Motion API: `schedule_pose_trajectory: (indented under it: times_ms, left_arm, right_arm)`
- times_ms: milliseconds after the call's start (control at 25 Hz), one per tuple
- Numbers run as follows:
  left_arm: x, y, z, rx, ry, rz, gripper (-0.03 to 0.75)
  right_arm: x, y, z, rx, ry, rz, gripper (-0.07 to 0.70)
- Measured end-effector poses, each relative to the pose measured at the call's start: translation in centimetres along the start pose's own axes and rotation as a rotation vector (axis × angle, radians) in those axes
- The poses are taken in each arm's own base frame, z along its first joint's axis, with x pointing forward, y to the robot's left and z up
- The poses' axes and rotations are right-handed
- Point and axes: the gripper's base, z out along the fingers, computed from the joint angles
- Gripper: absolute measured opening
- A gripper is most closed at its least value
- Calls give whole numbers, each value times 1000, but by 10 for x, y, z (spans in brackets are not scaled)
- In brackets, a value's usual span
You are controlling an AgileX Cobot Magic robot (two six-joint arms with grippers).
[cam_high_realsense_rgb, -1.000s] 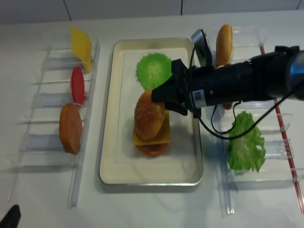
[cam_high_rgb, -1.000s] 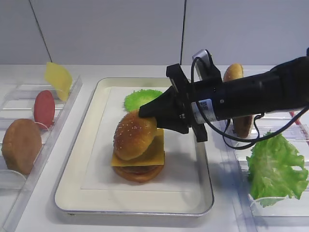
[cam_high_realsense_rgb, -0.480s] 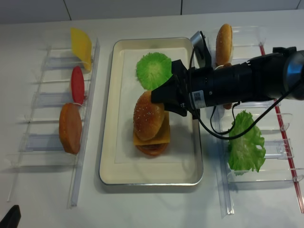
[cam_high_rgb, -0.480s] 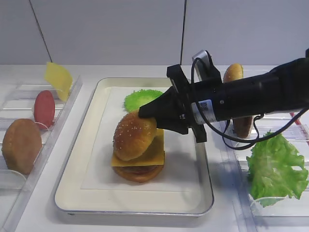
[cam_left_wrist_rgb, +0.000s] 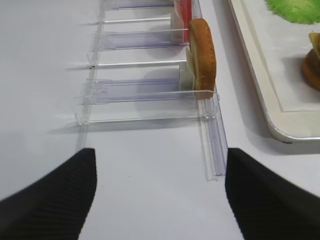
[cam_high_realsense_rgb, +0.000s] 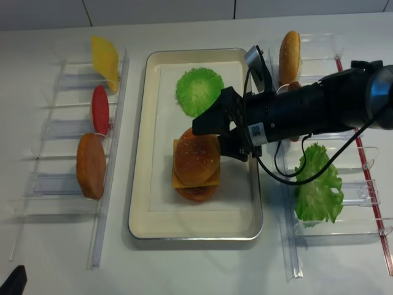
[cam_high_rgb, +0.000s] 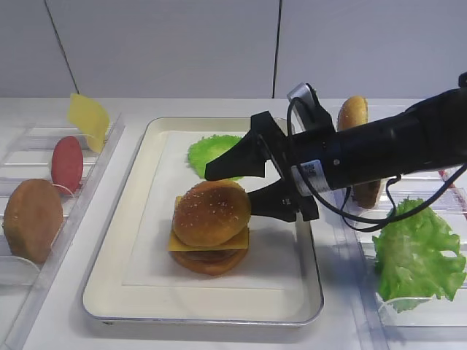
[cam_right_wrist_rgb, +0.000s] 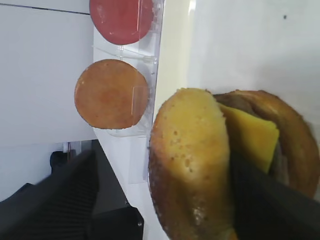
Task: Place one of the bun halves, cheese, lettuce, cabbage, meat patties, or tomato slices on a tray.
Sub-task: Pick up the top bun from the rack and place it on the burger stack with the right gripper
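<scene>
bun top (cam_high_rgb: 211,213) rests free on the stack between the fingers of the right gripper (cam_high_rgb: 228,183), whose jaws stand spread wide, gripping nothing. under it lie cheese (cam_high_rgb: 235,239), a patty and a bottom bun on the tray (cam_high_rgb: 124,240). green cabbage (cam_high_rgb: 211,150) sits just behind the gripper; leaf lettuce (cam_high_rgb: 418,251) stands in the right rack.

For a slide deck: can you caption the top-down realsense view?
Right gripper open beside the sesame bun top sitting on cheese in the tray.
</scene>
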Motion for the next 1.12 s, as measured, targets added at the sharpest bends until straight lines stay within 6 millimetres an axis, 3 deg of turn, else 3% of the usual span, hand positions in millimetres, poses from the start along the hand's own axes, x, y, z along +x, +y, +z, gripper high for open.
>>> schedule_pose_trajectory:
  times_ms: [320, 1120]
  left_arm:
    - [0, 0, 0, 0, 0, 0, 493]
    - [0, 0, 0, 0, 0, 0, 493]
  right_arm:
    - [0, -2, 0, 35, 13, -48, 526]
    - [-23, 21, -3, 182, 191, -285, 527]
